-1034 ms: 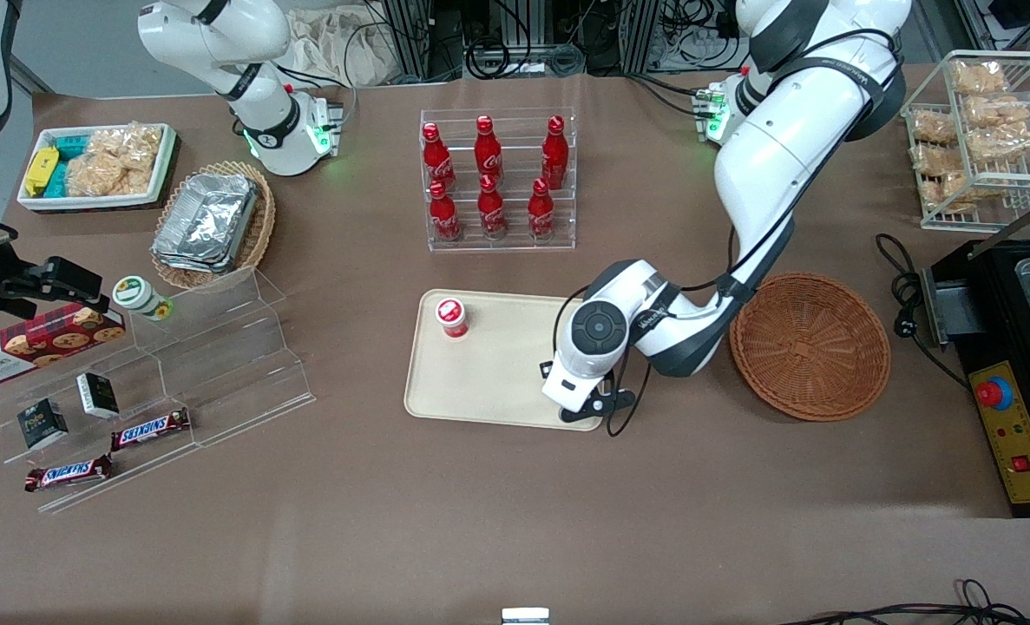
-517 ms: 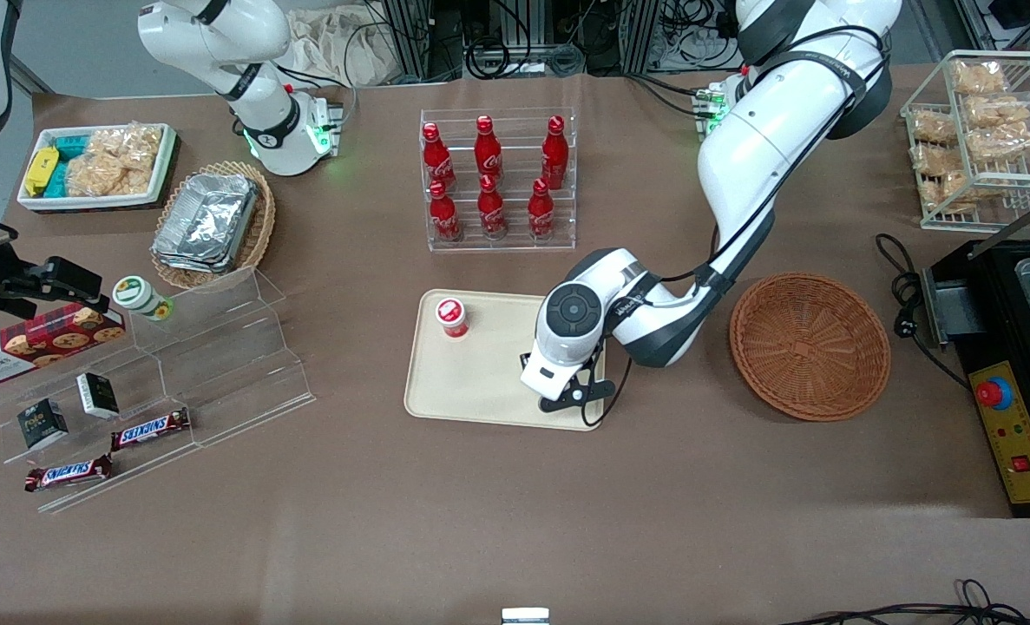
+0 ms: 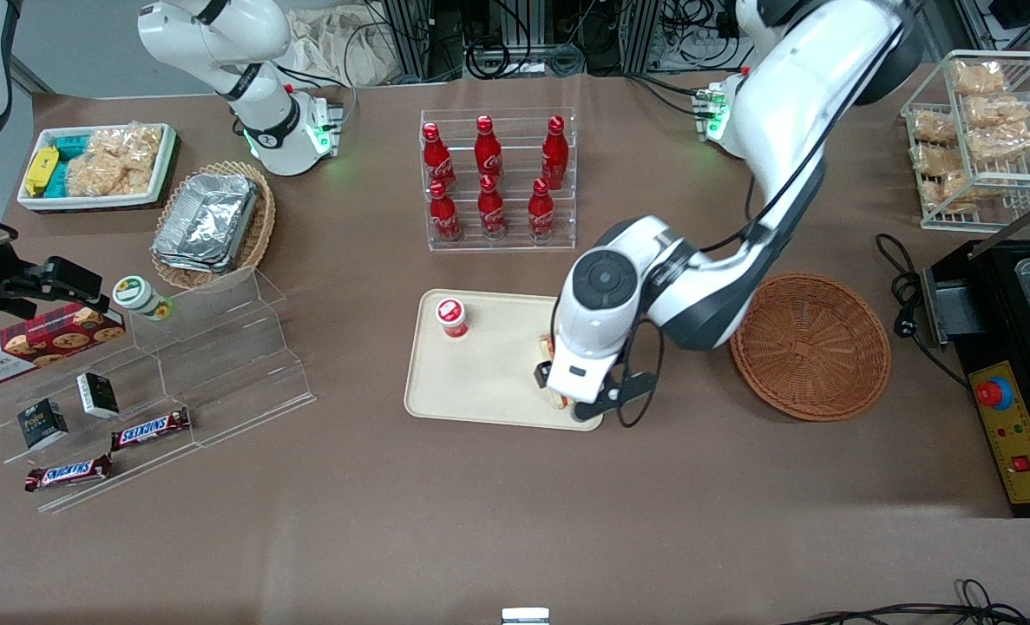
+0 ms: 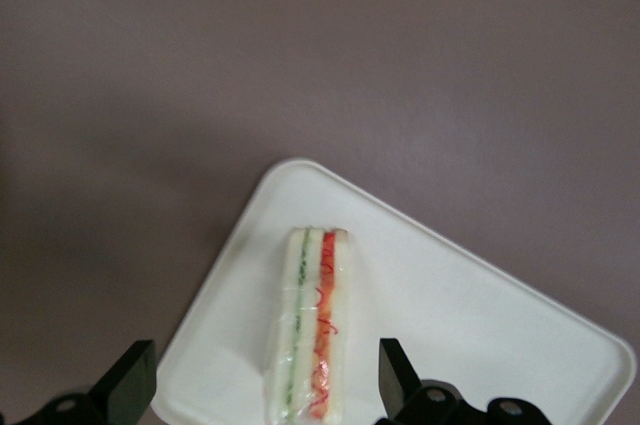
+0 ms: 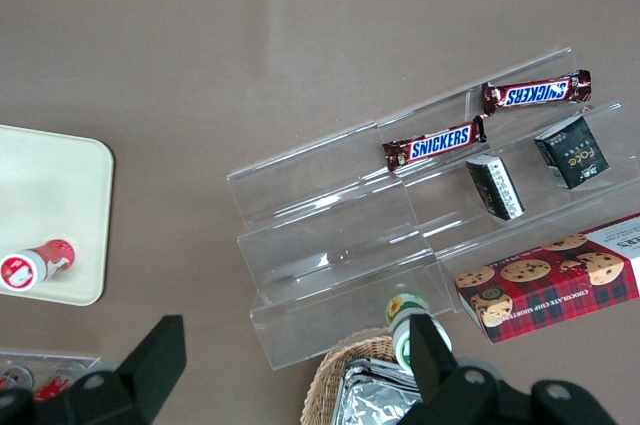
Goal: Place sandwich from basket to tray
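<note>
Fingers [image 4: 135, 380] of the gripper [image 4: 265, 385] stand wide apart, gripping nothing, above the sandwich [image 4: 312, 320], which lies on the tray [image 3: 480, 382] near its corner. At three o'clock, on the worktop [image 3: 515, 521], sits the basket [image 3: 810, 345].

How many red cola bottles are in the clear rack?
6, in the clear rack: three on the upper row, three on the lower row nearer the camera. None look hidden. The gripper hangs open above the sandwich on the tray.
</note>
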`<action>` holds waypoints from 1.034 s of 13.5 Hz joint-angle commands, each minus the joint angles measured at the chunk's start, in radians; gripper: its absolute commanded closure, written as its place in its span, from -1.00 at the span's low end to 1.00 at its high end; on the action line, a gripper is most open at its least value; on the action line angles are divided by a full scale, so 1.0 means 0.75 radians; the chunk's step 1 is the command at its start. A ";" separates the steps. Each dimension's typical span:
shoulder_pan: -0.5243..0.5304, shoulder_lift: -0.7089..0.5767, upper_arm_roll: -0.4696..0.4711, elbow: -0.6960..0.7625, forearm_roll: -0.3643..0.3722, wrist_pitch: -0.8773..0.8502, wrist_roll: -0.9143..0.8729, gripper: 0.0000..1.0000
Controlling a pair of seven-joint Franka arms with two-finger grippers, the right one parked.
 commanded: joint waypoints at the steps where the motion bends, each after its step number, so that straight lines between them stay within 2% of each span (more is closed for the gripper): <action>1: 0.088 -0.206 0.002 -0.054 0.005 -0.118 -0.050 -1.00; 5: 0.244 -0.393 -0.003 -0.084 -0.076 -0.220 0.056 -1.00; 8: 0.346 -0.491 0.010 -0.129 -0.209 -0.241 0.295 -1.00; 11: 0.332 -0.550 0.197 -0.127 -0.352 -0.271 0.587 -1.00; 14: 0.291 -0.626 0.442 -0.129 -0.501 -0.392 0.988 -1.00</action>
